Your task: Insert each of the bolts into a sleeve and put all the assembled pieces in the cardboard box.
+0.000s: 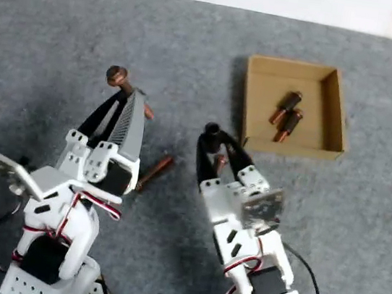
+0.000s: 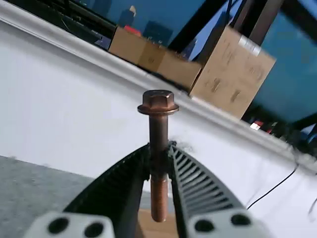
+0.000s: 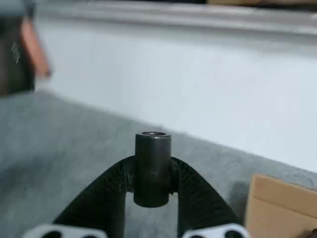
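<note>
My left gripper is shut on the shank of a copper bolt, raised above the carpet at centre left. In the left wrist view the bolt stands head-up between the fingers of the left gripper. To its right, my right gripper is shut on a black sleeve, which stands upright with its bore upward in the right gripper. The cardboard box lies at the back right with two assembled pieces inside.
A loose copper bolt lies on the grey carpet between the two arms. Another copper piece shows under the right gripper's fingers. The box's corner is close beside the right gripper. A white wall edges the carpet at the back.
</note>
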Robot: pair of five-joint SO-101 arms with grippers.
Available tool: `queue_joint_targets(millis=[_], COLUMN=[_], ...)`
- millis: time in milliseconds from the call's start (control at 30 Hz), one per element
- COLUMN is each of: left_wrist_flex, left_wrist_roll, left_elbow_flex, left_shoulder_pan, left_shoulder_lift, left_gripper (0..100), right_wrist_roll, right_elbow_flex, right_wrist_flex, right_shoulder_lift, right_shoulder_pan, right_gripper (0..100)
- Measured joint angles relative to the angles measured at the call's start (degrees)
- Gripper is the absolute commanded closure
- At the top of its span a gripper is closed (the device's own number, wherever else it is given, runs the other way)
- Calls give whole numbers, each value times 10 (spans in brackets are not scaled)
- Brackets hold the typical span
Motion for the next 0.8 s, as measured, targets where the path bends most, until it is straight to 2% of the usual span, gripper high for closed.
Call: queue_joint_targets(millis=[100, 333, 800], left_wrist_flex=[-2, -2, -2], left_wrist_roll=[11, 14, 15], left_elbow_flex=[-2, 4, 44], left_shoulder_pan=[6, 94, 106], left_shoulder_lift=[-1, -1, 0], left_gripper=[989, 989, 989], right_wrist_roll=[35, 53, 56], right_elbow_flex=[0, 0, 0], right_wrist_flex=[19, 20, 20], right_shoulder_lift=[0, -1, -1], right_shoulder_pan=[-30, -47, -51], right_gripper=[994, 994, 994])
